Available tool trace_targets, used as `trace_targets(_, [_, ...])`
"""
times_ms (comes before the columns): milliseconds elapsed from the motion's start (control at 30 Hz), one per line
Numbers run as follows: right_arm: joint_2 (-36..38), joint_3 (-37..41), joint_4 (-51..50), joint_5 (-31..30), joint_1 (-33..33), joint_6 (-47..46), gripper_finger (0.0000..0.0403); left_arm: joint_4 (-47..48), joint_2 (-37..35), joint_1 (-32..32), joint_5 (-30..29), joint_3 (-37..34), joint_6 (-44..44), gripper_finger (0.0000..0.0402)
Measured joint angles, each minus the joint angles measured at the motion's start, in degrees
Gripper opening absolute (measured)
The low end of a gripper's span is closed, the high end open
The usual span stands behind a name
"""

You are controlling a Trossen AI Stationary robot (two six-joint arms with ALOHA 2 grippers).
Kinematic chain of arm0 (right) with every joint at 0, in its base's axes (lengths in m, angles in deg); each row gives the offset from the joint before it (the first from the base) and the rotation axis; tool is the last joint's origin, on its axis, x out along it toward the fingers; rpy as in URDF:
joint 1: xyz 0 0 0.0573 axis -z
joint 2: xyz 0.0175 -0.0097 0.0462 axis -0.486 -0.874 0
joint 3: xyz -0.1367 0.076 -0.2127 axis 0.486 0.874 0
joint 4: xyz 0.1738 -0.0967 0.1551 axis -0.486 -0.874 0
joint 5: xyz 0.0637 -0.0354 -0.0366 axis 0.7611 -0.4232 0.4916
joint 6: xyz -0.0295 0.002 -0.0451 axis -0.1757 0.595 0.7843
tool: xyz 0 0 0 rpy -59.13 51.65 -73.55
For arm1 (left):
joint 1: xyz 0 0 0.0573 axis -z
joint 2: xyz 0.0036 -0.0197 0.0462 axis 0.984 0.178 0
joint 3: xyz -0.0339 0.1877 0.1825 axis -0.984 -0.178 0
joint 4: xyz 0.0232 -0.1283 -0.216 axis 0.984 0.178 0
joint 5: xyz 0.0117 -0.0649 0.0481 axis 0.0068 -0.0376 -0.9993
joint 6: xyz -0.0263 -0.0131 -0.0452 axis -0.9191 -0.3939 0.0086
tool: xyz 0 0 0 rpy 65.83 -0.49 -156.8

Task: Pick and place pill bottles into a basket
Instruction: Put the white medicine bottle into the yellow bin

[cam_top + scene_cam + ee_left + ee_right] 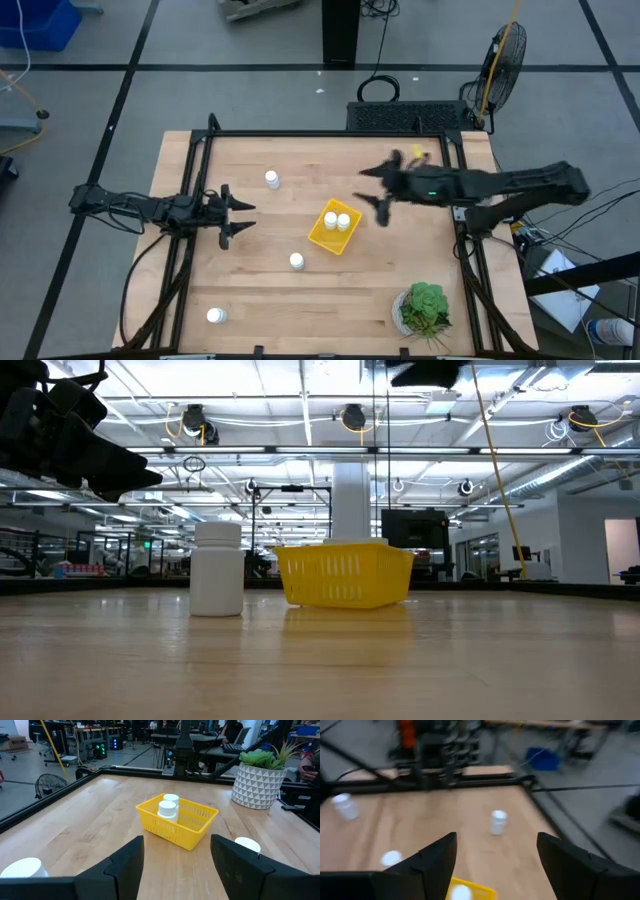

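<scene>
The small shallow bright-yellow plastic basket (335,227) sat near the middle of the light wooden table (300,290), and two small white capped pill bottles (337,220) stood upright inside it. The right gripper (377,193) hung above the table just beside the basket's far right corner, its two dark fingers spread apart with nothing between them; in the right wrist view the basket's yellow rim (470,891) showed just below the gap between those fingers. The right arm reached in from the table's right edge, stretched nearly level towards the centre.

Three more white bottles stood loose on the wood: one (272,179) towards the far side, one (296,261) just nearer than the basket, and one (215,316) by the near left corner.

The left gripper (238,220) waited at the table's left side, well apart from the basket, its fingers parted and empty, pointing towards the basket. A white patterned pot holding a green plant (424,308) stood at the near right corner.
</scene>
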Motion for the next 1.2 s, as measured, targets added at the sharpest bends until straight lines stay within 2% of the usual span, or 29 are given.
trace_targets(133, [14.3, 12.3, 6.6, -5.3, -0.5, -1.3, 0.0265, 0.0, 0.0, 0.0, 0.0, 0.0, -0.1, 0.0234])
trace_targets(267, [28.1, 24.7, 14.6, -9.3, -1.9, 2.1, 0.0265, 0.0, 0.0, 0.0, 0.0, 0.0, -0.1, 0.0234])
trace_targets(400, [39.4, 35.5, 21.8, -9.4, -2.1, 5.9, 0.0265, 0.0, 0.0, 0.0, 0.0, 0.0, -0.4, 0.0234])
trace_targets(533, [47.2, 42.4, 24.1, -9.4, -2.1, 8.2, 0.0265, 0.0, 0.0, 0.0, -0.1, 0.0, -0.3, 0.0234])
trace_targets(600, [49.2, 45.0, 23.6, -8.7, -2.1, 7.6, 0.0265, 0.0, 0.0, 0.0, -0.3, 0.0, -0.3, 0.0234])
trace_targets(733, [50.5, 47.5, 22.1, -1.4, -2.1, 5.0, 0.0265, 0.0, 0.0, 0.0, -0.5, 0.0, -0.2, 0.0234])
trace_targets(867, [50.4, 47.9, 16.8, 2.5, -2.1, 2.5, 0.0265, -0.1, 0.0, 0.0, -0.7, 0.0, -0.2, 0.0234])
trace_targets(1067, [50.4, 48.3, 9.9, 4.7, -2.1, -0.8, 0.0265, -0.5, 0.0, 0.0, -0.8, 0.0, -0.1, 0.0234])
trace_targets(1200, [50.4, 53.0, 14.4, 4.6, -2.1, -1.0, 0.0265, -1.7, 0.0, 0.0, -3.8, -0.1, -0.5, 0.0234])
